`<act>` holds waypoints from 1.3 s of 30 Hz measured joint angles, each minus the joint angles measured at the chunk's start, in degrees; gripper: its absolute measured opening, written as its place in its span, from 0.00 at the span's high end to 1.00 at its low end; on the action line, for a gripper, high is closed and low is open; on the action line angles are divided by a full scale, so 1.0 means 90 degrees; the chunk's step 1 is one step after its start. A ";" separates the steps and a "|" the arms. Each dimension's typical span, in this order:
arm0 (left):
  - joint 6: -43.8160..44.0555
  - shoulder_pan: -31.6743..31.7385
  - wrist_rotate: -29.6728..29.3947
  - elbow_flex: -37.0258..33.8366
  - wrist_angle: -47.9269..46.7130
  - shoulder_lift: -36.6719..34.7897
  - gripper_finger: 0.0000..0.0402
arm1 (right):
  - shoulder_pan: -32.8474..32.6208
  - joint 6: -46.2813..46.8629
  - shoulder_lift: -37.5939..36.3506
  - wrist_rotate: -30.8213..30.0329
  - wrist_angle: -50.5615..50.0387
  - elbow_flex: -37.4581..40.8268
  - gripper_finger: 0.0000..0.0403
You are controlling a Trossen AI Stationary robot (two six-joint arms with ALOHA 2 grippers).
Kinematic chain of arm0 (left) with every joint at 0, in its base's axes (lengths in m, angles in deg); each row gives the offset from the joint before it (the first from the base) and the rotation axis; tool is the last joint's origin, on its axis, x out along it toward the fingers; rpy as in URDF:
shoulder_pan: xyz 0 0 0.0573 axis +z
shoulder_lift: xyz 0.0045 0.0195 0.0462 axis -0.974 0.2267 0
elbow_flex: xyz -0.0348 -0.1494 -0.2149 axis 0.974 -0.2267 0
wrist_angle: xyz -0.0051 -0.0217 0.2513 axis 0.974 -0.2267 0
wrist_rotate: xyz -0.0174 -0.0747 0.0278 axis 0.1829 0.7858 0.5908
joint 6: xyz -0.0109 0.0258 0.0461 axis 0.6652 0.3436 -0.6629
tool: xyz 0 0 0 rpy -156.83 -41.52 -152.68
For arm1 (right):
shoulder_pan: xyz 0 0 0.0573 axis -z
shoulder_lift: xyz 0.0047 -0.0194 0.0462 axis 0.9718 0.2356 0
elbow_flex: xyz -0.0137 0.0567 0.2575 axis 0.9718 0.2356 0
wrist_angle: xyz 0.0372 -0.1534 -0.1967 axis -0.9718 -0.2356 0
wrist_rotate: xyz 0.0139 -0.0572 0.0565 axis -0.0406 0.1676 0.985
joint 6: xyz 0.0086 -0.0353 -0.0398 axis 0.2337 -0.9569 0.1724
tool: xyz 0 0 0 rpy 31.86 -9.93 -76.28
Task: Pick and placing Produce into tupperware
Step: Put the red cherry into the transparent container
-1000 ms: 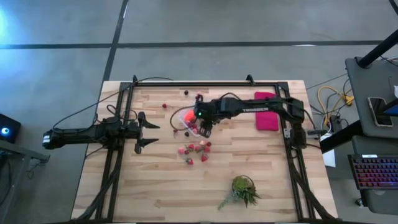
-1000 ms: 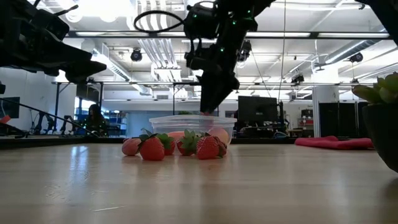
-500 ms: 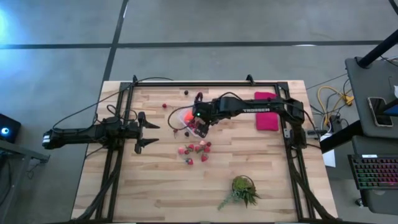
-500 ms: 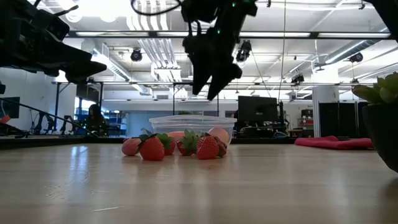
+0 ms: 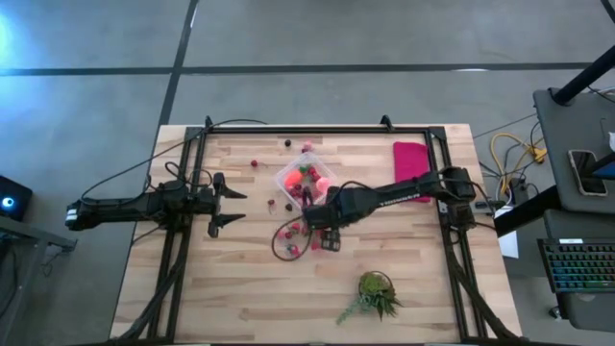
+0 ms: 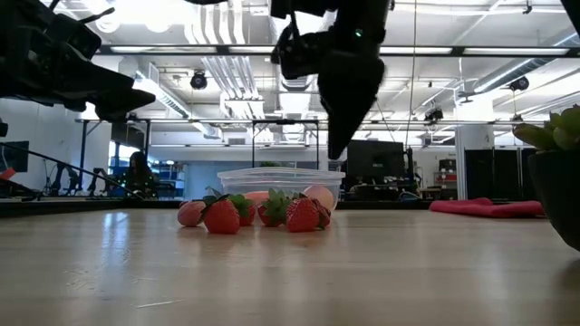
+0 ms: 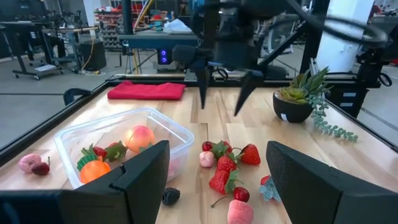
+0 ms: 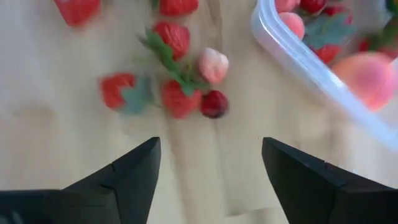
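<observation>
Hovering over the loose strawberries (image 8: 176, 99) on the bench (image 5: 423, 279), my right end effector (image 8: 208, 168) hangs with its fingers spread and nothing between them. The clear tub (image 5: 300, 183) sits just beside that cluster, already holding a peach-coloured ball (image 7: 140, 135), an orange piece (image 7: 94, 170) and a few red berries. My left end effector (image 5: 223, 202) waits well off to the side, fingers apart and empty.

My worry is the crowding: the strawberries, a pale pink berry (image 8: 213, 65) and a dark cherry (image 8: 214, 104) lie touching one another, so a descent between them could nudge neighbours away or pinch two at once. The pieces look smooth, rounded and light, with floppy green leaf caps, so I judge they may roll or squirt out of a hard squeeze. The tub wall looks thin, glossy and rounded at the corners; clipping it on the way back could shove it across the planked wood.
</observation>
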 joint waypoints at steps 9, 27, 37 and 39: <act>0.0000 0.0002 -0.0002 0.0000 -0.0002 0.0006 0.36 | 0.0155 -0.2453 0.0004 -0.0203 0.0084 0.0124 0.34; -0.0001 0.0002 -0.0002 0.0000 -0.0003 0.0006 0.36 | 0.0434 -0.2994 0.0857 0.0582 0.0473 0.0146 0.39; -0.0001 0.0000 0.0000 0.0000 -0.0007 0.0028 0.36 | 0.0437 -0.2607 0.0916 0.0680 0.0792 0.0141 0.47; -0.0001 0.0002 -0.0002 0.0000 0.0005 0.0028 0.36 | 0.0434 -0.2598 0.0916 0.0703 0.0791 0.0141 0.49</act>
